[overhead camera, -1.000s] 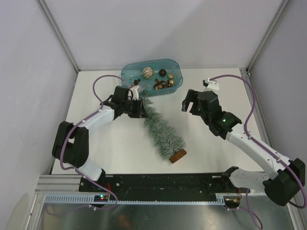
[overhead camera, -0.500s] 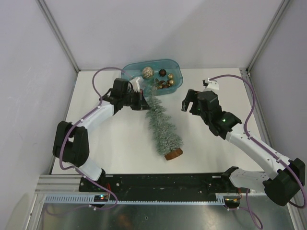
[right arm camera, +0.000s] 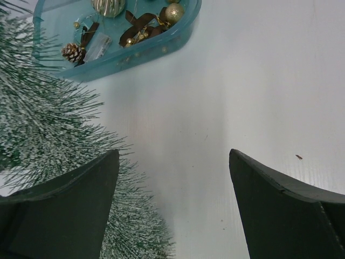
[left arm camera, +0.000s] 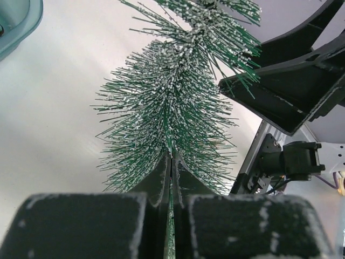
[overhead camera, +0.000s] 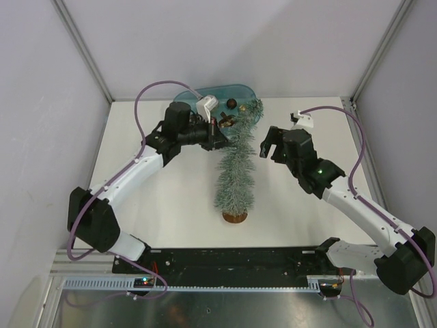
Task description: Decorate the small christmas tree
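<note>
The small christmas tree (overhead camera: 235,171) stands nearly upright in the middle of the table. Its wood-slice base (overhead camera: 234,216) rests on the table and its top leans toward the blue tub (overhead camera: 235,91). My left gripper (overhead camera: 222,130) is shut on the tree near its top; in the left wrist view the jaws (left arm camera: 171,157) are pinched together on the thin green stem among the frosted needles (left arm camera: 172,91). My right gripper (overhead camera: 268,145) hangs open just right of the tree. In its wrist view the right gripper (right arm camera: 172,159) has only table between its fingers, and the tree (right arm camera: 48,135) brushes the left finger.
The tub's wall (right arm camera: 140,54) holds a pine cone (right arm camera: 71,52), gold baubles (right arm camera: 174,12) and brown ribbon bits. White walls close in the back and both sides of the table. The right gripper's black fingers (left arm camera: 291,81) show at the upper right of the left wrist view.
The left gripper closed on the tree's top and lifted it, swinging the tree from lying slanted on the table to nearly upright on its base. The right arm barely moved.
</note>
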